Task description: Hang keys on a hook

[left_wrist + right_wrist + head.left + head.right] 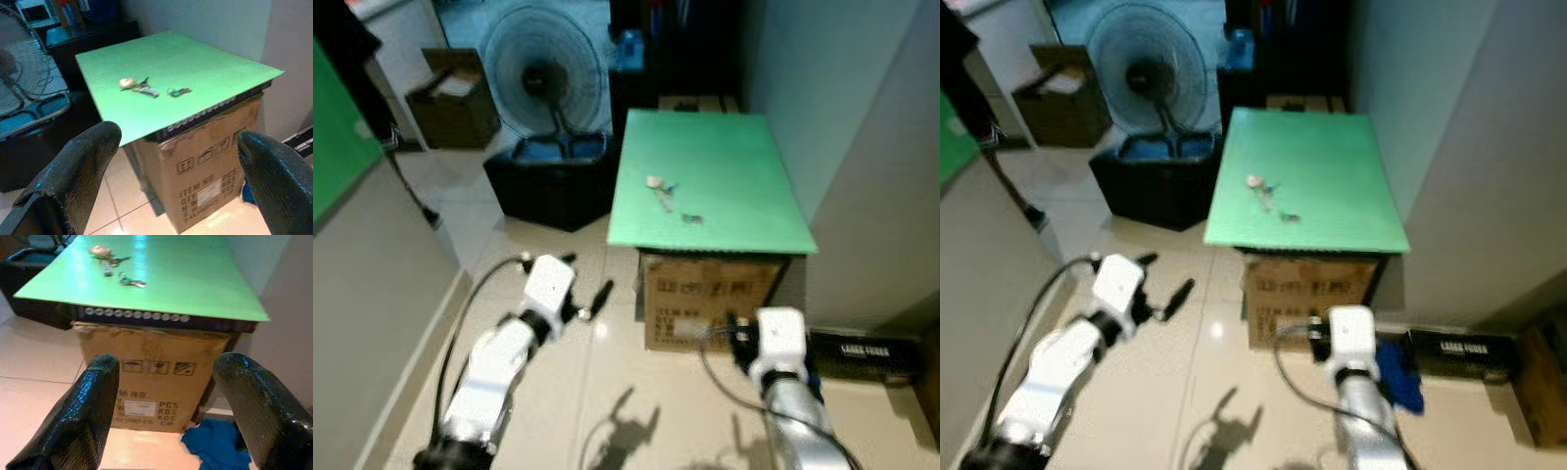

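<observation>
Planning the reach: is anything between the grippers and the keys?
Nothing visible blocks either. The keys lie in the open on the green board atop a cardboard box. The left gripper and right gripper, both open, sit higher than the board, before its near edge.

Matt green board for a desk top, smooth, sitting on a creased brown cardboard box; glossy pale floor tiles catching the light, small metal keys glinting, and the black fingers look rough, rubbery
</observation>
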`<state>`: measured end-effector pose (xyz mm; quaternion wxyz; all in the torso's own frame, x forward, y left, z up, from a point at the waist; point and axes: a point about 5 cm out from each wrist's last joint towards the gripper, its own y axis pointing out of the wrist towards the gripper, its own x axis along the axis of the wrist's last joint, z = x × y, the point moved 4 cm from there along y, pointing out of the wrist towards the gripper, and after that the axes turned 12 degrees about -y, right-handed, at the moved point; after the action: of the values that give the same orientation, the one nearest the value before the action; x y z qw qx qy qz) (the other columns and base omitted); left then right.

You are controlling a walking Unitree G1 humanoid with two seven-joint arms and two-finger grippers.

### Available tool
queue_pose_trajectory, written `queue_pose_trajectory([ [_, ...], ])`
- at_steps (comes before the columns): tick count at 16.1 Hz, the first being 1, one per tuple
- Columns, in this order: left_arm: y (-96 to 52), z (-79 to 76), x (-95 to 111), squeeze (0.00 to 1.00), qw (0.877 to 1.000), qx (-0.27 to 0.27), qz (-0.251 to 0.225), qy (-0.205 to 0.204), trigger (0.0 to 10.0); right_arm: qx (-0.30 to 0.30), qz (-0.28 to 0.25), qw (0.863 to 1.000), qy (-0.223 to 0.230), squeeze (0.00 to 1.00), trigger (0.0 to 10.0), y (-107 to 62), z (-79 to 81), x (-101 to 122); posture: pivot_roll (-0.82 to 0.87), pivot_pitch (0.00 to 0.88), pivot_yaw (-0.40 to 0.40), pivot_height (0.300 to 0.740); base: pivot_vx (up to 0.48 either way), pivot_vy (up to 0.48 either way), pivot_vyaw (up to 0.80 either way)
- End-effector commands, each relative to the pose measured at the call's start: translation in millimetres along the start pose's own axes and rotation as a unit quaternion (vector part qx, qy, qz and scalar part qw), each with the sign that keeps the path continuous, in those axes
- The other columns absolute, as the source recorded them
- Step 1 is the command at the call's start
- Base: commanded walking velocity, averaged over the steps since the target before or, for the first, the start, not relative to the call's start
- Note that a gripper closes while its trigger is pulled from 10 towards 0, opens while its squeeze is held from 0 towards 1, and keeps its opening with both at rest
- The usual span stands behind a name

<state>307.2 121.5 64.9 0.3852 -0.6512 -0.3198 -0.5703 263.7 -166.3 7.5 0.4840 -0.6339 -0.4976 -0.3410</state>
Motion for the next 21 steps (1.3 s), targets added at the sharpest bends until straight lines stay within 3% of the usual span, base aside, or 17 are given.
queue_pose_trajectory([
  [1,-1.8,8.4,-4,0.00,1.000,0.014,0.019,0.011,10.0,0.005,-0.013,1.000,0.005,0.00,10.0,0.9,5.9,8,-0.06,0.000,0.073,0.722,0.000,0.000,0.00],
  [6,2.2,7.8,-3,0.00,1.000,0.015,0.018,0.003,10.0,-0.024,-0.002,1.000,-0.004,0.00,10.0,-15.8,-10.9,-7,-0.09,0.000,0.088,0.722,0.000,0.000,0.00],
  [8,2.7,-0.9,-1,0.00,0.999,-0.017,0.012,-0.028,10.0,-0.008,-0.009,1.000,0.004,0.00,10.0,-14.9,-1.9,-1,-0.09,0.000,0.091,0.722,0.232,0.000,0.00],
  [13,2.2,-3.1,1,0.00,0.999,-0.039,0.012,0.013,10.0,0.001,-0.003,1.000,0.006,0.00,10.0,-16.1,6.7,-7,-0.09,0.000,0.101,0.722,0.469,0.000,0.00],
  [19,3.8,-2.4,1,0.00,0.999,-0.042,0.010,0.001,10.0,0.001,-0.005,1.000,0.005,0.00,10.0,-22.1,7.1,-8,-0.10,0.000,0.111,0.722,0.467,0.000,0.00],
  [21,5.0,-4.3,4,0.00,0.999,-0.046,0.003,0.018,10.0,0.003,-0.006,1.000,0.007,0.00,10.0,-25.8,8.0,-10,-0.11,0.000,0.114,0.722,0.480,0.000,0.00],
])
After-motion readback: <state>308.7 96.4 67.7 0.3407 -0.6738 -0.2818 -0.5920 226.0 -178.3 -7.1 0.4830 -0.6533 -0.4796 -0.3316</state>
